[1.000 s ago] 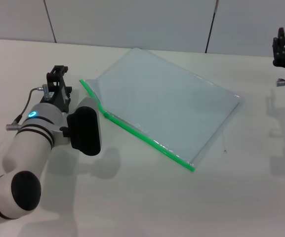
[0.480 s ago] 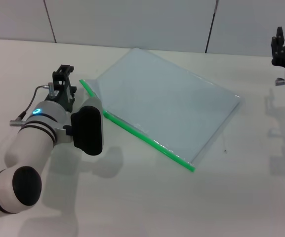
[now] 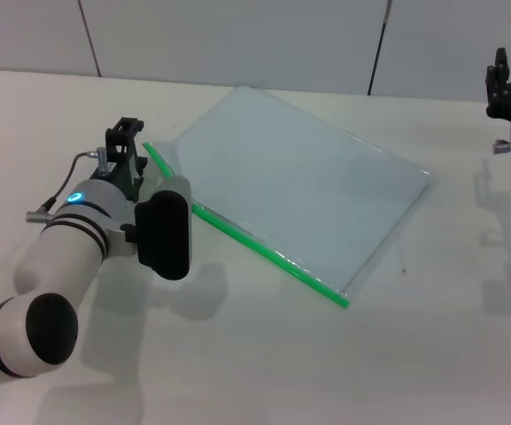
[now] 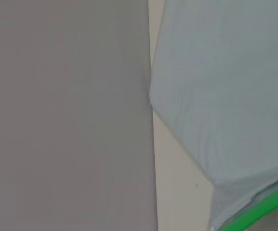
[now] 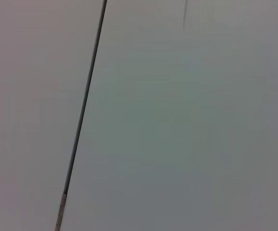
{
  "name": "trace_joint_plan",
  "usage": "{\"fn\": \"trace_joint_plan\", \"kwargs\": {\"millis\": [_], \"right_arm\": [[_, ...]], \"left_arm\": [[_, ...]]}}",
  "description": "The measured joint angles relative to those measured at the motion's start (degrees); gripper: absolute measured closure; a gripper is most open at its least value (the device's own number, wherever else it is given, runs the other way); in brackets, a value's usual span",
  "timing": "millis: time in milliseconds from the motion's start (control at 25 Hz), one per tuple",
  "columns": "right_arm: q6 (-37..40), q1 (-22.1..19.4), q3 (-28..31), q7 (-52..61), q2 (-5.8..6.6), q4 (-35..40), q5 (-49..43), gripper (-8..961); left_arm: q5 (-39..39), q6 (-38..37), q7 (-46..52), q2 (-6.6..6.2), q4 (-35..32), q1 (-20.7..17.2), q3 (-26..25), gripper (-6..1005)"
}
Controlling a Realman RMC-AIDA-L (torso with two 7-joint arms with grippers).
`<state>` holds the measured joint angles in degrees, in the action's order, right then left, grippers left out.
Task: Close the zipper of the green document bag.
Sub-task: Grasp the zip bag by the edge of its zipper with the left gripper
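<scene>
On the white tabletop (image 3: 264, 354), near its far edge and about the middle, lies the green document bag (image 3: 299, 186). It is a big flat see-through bag, pale blue-grey, and it sits turned at a slant. One corner points to the far edge of the tabletop and another points to the right edge. The zipper (image 3: 255, 241) is the thin bright green strip along the long side of the bag that faces me. It runs from the bag's left corner down to its near corner. At the left end the green strip bends and splits a little, and the bag's flap lifts up there.

My left gripper (image 3: 127, 142) is just beside that left end of the zipper, on the left part of the tabletop. It points toward the far edge. I cannot tell if it is touching the strip, and I cannot tell if it is released or clenched. My left arm (image 3: 87, 235) stretches back from it toward the near left corner.

In my left wrist view the bag fills one side, and a bit of the green strip shows at a corner.

My right gripper (image 3: 501, 80) is parked up high at the far right edge, well apart from the bag. I cannot tell its state either. My right wrist view shows only a plain grey wall (image 5: 187, 120) with a dark seam (image 5: 83, 115).
</scene>
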<state>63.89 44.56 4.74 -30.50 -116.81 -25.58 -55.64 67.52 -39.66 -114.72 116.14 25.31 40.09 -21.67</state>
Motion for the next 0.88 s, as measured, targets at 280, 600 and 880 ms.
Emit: {"fn": "trace_joint_plan", "kwargs": {"millis": [280, 600, 880], "right_arm": [[-0.06, 0.05, 0.00, 0.00, 0.00, 0.00, 0.00, 431], [-0.09, 0.09, 0.00, 0.00, 0.00, 0.00, 0.00, 432], [-0.09, 0.09, 0.00, 0.00, 0.00, 0.00, 0.00, 432]], "left_arm": [[1.11, 0.03, 0.00, 0.03, -0.10, 0.51, -0.31, 398], [1.13, 1.05, -0.01, 0.09, -1.60, 1.47, -0.04, 398], [1.13, 2.17, 0.11, 0.03, -2.05, 1.96, -0.26, 397]]}}
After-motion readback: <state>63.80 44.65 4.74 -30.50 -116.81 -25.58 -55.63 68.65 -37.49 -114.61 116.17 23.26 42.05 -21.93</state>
